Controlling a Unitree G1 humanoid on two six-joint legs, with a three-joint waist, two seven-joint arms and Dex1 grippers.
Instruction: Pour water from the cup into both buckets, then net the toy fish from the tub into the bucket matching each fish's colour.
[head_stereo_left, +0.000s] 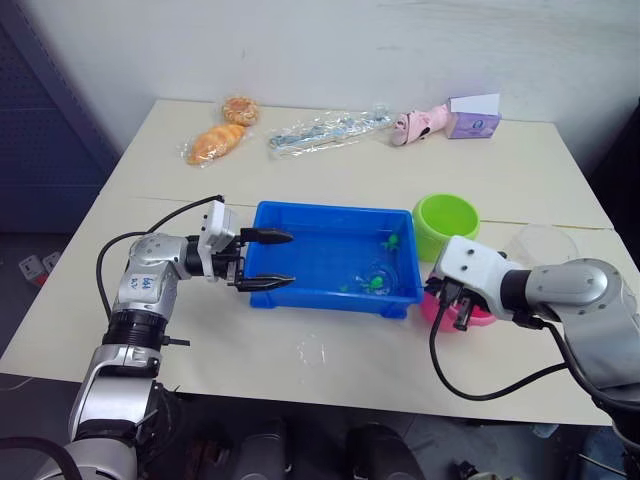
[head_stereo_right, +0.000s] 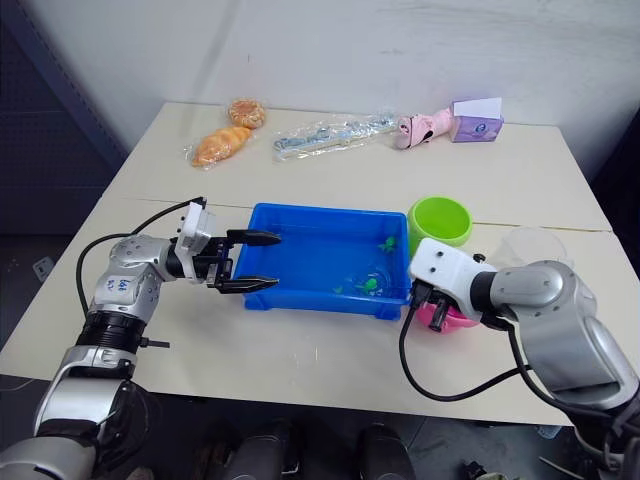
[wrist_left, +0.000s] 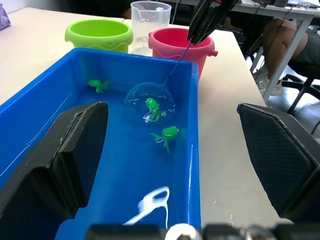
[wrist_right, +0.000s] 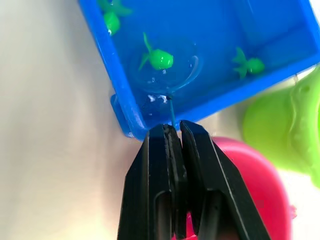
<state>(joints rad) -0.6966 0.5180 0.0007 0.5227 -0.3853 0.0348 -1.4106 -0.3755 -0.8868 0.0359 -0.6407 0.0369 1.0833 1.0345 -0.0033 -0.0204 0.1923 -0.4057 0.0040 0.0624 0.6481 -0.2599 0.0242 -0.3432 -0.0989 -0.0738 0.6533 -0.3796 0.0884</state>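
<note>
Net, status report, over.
Right gripper shut on net handle, hoop around a green fish in the tub. Left gripper open astride tub's end wall. Nothing in the way.

Pink bucket (head_stereo_left: 478, 318) largely hidden behind right gripper (head_stereo_left: 452, 303), clear cup (head_stereo_left: 541, 245) partly behind that arm

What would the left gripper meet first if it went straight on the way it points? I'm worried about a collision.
Likely nothing solid at first: the open left gripper straddles the tub wall. Straight on, over the water, it would probably reach a green fish and the net.
</note>
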